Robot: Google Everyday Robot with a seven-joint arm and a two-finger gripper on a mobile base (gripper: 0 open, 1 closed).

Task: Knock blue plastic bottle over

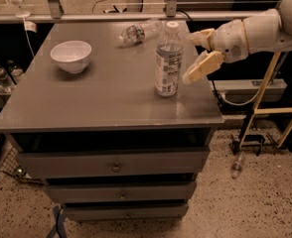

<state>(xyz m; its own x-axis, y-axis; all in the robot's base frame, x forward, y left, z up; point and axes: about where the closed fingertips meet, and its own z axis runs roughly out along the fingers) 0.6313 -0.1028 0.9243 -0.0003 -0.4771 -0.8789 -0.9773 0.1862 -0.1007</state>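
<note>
The blue plastic bottle (168, 61), clear with a white cap and a wide pale blue-and-white label, stands upright on the grey table (86, 103), right of the middle. My gripper (194, 56) reaches in from the right on a white arm. Its fingers are spread open, one finger (200, 67) low and close to the bottle's right side, the other (199, 36) higher near the bottle's shoulder. I see no contact between them and the bottle.
A white bowl (71, 56) sits at the table's left. A smaller clear bottle (138, 31) lies on its side at the back. Drawers (116, 166) are below the tabletop. A bottle (237, 165) lies on the floor at the right, near a yellow frame (257, 108).
</note>
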